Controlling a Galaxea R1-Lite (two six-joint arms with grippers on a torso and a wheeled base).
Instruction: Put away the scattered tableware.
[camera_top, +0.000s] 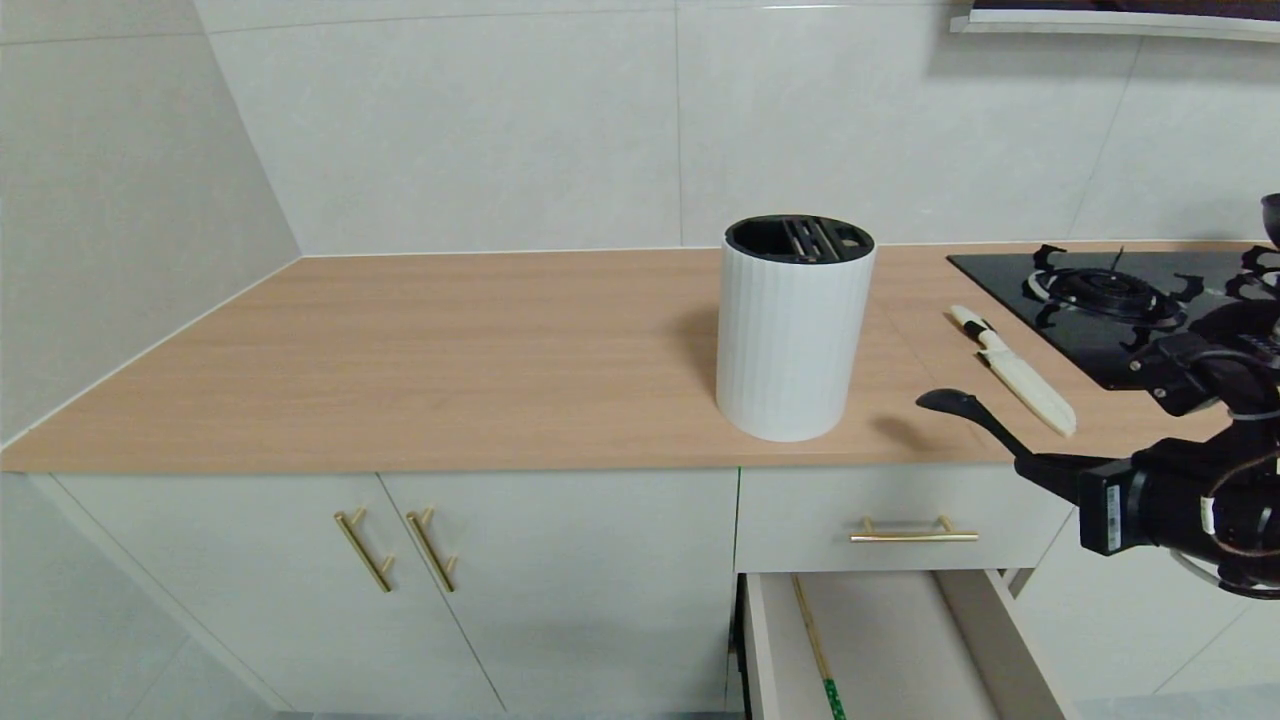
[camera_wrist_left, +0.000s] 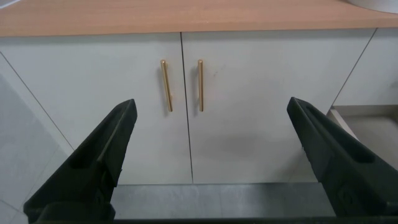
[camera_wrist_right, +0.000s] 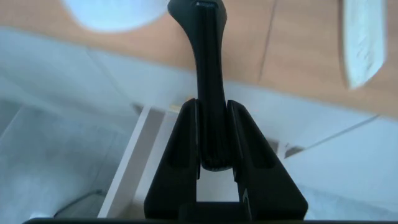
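The right gripper (camera_wrist_right: 211, 134), jaws closed on a black utensil (camera_top: 985, 420) whose long axis runs straight out from them, has the white holder (camera_top: 795, 330) near, ahead-left of the tip; the left gripper (camera_wrist_left: 211, 109) gapes wide.

No writing, number or sign here can be read. A small white sticker (camera_top: 1110, 512) on the black housing at the far right, just in front of the tabletop (camera_top: 450, 370), carries print too small to make out. The dark marks on the pale knife (camera_top: 1015, 372) handle are no clearer.
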